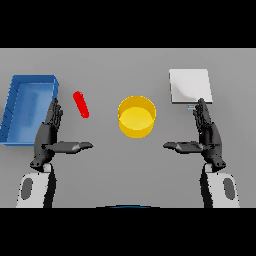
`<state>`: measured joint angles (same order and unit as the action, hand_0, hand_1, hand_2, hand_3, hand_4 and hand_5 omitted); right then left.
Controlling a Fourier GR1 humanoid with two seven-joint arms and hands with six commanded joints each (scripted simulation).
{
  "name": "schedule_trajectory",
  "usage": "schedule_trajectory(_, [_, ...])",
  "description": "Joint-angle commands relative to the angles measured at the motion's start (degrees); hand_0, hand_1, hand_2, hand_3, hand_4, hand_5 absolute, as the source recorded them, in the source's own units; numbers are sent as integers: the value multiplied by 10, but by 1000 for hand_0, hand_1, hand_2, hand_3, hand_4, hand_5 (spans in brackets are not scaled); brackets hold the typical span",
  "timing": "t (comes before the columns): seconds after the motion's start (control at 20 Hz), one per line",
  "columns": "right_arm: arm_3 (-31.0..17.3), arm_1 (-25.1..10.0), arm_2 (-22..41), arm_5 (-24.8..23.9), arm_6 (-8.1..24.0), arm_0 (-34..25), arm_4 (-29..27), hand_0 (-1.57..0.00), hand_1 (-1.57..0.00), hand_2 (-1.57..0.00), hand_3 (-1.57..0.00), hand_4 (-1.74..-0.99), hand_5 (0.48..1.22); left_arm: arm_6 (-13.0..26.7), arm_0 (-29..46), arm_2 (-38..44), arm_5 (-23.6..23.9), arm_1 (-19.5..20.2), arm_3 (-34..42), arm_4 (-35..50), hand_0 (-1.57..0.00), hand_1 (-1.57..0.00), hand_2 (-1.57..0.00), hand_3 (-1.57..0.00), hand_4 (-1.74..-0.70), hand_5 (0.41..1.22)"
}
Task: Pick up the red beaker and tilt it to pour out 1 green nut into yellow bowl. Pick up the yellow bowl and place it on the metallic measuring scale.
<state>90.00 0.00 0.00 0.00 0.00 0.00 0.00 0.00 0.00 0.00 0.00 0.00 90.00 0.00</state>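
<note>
We see a blue tray [50, 80] lying at the far left of the grey tabletop [125, 65], its long sides running obliquely away from the near edge. We note raised walls on all sides and a paler blue floor inside.

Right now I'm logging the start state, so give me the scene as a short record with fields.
beaker: slim red beaker, on the table between tray and bowl, untouched
bowl: round yellow bowl, centre, no nut visible inside
scale: flat metallic measuring scale, far right, bare
tray: blue rectangular tray, far left
left hand: open, holding nothing
right hand: open, holding nothing
</note>
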Motion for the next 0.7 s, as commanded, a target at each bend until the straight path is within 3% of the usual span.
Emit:
schedule_trajectory(0.0, [1,0,0,0,-1,1,0,1,1,1,1,-1128,660,1,-1,2,0,2,-1,2,1,1,1,1,-1093,623])
schedule_trajectory(0.25, [5,-4,-2,2,3,4,-3,1,1,1,1,-1128,660,5,-19,25,-12,25,-19,20,1,1,1,1,-1093,623])
schedule_trajectory(0.3, [24,-13,30,-15,-52,22,61,1,1,1,1,-1128,660,-18,8,3,-12,32,8,-10,1,1,1,1,-1093,623])
schedule_trajectory(0.35, [40,-21,54,-22,-84,42,103,1,1,1,1,-1128,663,-30,29,-8,-14,41,28,-25,1,1,1,1,-1094,620])
schedule_trajectory(0.45, [62,-28,77,-30,-83,62,146,1,1,1,1,-1126,666,-24,47,-29,-5,37,52,-53,1,1,1,1,-1093,615])
schedule_trajectory(0.65, [74,-24,83,-36,-65,69,158,1,1,1,1,-1120,660,7,48,-36,-2,40,55,-65,1,1,1,1,-1094,613])
